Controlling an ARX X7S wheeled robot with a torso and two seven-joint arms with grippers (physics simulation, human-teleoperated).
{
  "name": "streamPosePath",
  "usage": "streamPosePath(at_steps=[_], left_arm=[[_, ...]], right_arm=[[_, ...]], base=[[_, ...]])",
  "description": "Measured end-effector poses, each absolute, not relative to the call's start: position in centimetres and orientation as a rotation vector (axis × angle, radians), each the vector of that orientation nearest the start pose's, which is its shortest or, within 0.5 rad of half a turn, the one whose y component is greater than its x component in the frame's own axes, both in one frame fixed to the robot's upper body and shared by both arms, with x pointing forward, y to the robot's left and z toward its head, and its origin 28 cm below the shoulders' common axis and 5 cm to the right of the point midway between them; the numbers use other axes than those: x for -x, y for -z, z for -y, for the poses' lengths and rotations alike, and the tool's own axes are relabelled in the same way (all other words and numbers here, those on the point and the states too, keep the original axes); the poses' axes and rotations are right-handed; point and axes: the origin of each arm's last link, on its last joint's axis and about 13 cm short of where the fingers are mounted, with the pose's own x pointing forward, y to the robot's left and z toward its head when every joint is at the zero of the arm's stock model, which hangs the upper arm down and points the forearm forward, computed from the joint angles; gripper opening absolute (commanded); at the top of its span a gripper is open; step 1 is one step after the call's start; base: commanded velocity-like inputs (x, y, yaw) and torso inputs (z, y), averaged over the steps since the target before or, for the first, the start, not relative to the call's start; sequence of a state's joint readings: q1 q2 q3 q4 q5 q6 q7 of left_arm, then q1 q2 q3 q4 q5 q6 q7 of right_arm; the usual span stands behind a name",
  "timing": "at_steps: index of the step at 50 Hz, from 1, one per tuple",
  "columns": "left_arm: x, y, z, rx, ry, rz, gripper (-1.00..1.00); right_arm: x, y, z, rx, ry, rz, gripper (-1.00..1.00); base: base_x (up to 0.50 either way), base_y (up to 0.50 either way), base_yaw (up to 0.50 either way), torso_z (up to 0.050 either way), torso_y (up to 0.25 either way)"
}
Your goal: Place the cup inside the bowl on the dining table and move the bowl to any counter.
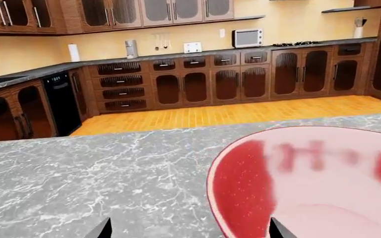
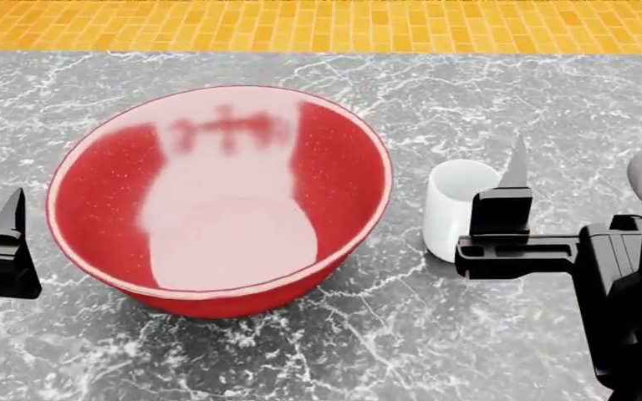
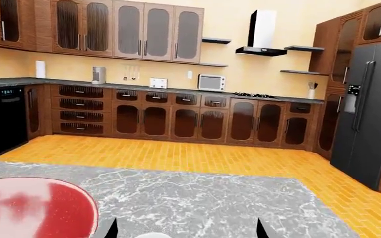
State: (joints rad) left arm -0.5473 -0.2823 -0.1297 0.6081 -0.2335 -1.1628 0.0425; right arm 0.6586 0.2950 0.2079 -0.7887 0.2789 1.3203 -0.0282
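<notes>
The right gripper (image 2: 583, 180) stands wide open near the small white cylindrical cup (image 2: 455, 209), gripping nothing, just beside the large glossy red bowl (image 2: 221, 200). Closing off-centre could tip it.

Dining table (image 2: 333, 351): bowl (image 2: 221, 200), cup (image 2: 455, 209) just beside, apart.

The right gripper (image 2: 583, 180) is matte black, blocky, with pointed, perhaps grey-tipped fingers (image 2: 515, 171).
</notes>
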Motion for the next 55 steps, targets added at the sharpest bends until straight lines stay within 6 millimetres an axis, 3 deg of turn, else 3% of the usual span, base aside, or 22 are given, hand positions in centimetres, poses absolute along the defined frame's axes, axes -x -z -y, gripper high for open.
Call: streamPosePath(at_steps=[25, 55], left_arm=[[-25.1, -19.6, -26.8, -0.085, 0.007, -0.002, 1.0], [-25.0, -19.4, -27.1, -0.088, -0.005, -0.003, 1.0]], right_arm=[[-23.2, -23.5, 16.4, 0.084, 0.027, 0.128, 1.0], [-24.6, -19.6, 15.2, 0.109, 0.024, -0.153, 1.0]], base=[[0.21, 0.11, 0.0, 0.0, 0.0], [0.0, 0.0, 0.0, 0.0, 0.0]])
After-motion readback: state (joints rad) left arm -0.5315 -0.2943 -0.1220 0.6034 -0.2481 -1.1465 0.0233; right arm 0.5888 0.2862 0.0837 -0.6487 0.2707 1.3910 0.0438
